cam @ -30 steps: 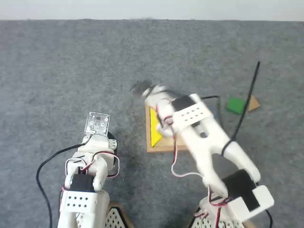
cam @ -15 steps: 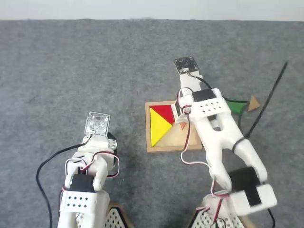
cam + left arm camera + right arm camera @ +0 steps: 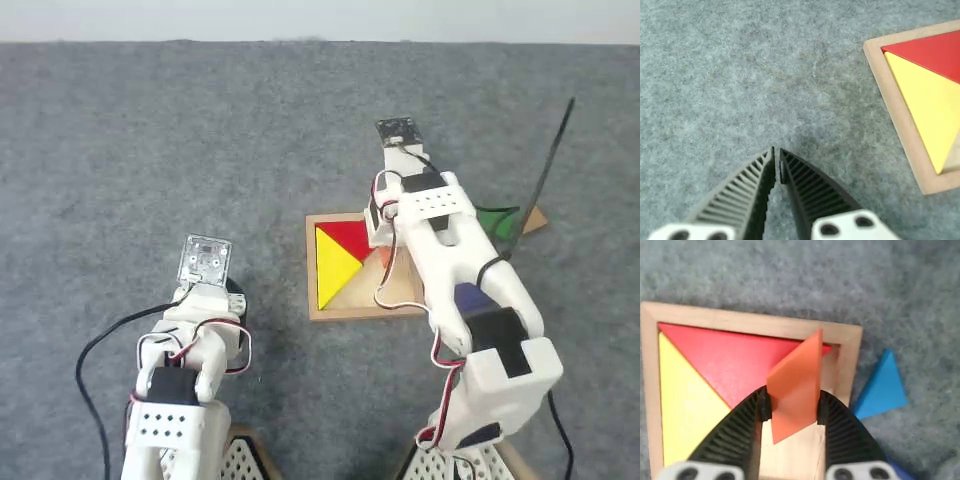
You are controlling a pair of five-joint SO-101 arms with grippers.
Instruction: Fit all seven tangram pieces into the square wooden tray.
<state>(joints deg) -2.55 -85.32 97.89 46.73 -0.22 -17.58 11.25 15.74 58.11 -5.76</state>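
Note:
The square wooden tray (image 3: 330,313) (image 3: 740,320) (image 3: 890,95) lies mid-table holding a red triangle (image 3: 345,236) (image 3: 735,357) (image 3: 930,50) and a yellow triangle (image 3: 333,266) (image 3: 680,400) (image 3: 930,105). My right gripper (image 3: 790,407) is shut on an orange parallelogram piece (image 3: 794,385), held tilted over the tray's right part; in the high view that arm (image 3: 440,240) covers the tray's far right corner. My left gripper (image 3: 776,156) hangs shut and empty over bare carpet, left of the tray. A blue triangle (image 3: 882,387) lies just outside the tray's right edge.
A green piece (image 3: 495,218) and a tan triangle (image 3: 536,217) lie on the grey carpet right of the tray. A black cable (image 3: 545,170) rises from the right arm. The left arm (image 3: 195,330) stands at the front left.
The right arm swung from over the tray's left side to its far right side, and the red triangle came into sight. The left arm has kept still.

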